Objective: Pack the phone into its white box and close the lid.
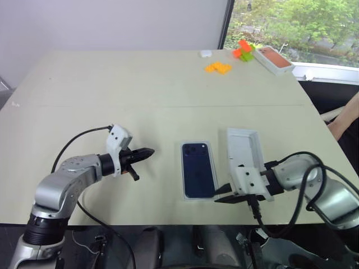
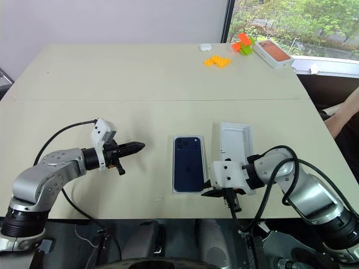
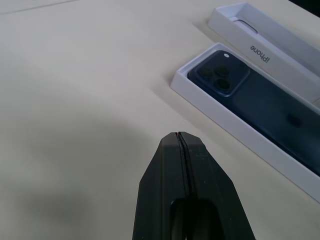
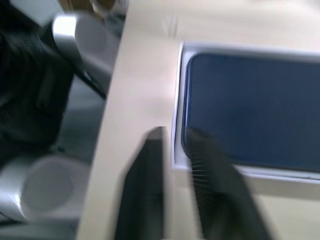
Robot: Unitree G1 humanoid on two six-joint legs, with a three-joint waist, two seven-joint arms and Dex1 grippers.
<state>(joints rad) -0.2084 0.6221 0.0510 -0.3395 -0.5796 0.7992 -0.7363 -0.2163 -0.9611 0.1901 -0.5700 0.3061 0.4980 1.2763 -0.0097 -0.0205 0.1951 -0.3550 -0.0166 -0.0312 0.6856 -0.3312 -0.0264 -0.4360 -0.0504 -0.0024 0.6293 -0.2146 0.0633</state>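
- The phone (image 1: 198,169) lies back-side up inside the white box (image 3: 197,97), its camera cluster at the far end, away from the robot.
- The white box sits flat on the counter (image 1: 140,101), near the front edge and about midway between the two arms.
- The lid (image 1: 243,147) lies just beside the box on the robot's right, open side up and parallel to it; the pale inside faces upward.
- The left claw (image 1: 147,152) hovers above the counter to the left of the box, apart from it, pointing toward the box. Its two black fingers are pressed together and hold nothing.
- The right claw (image 4: 175,136) is at the near corner of the box. In the right wrist view, its fingers (image 4: 147,165) stand slightly parted, straddling the box's rim at the near end; whether they touch it is hard to tell through the blur.
- At the far right of the counter lie a box with a salmon-orange top (image 1: 273,59), some orange and green blocks (image 1: 243,51), a cluster of small orange pieces (image 1: 218,68), and a small white object (image 1: 206,54).
- A person's arm (image 1: 343,120) shows past the counter's right edge.
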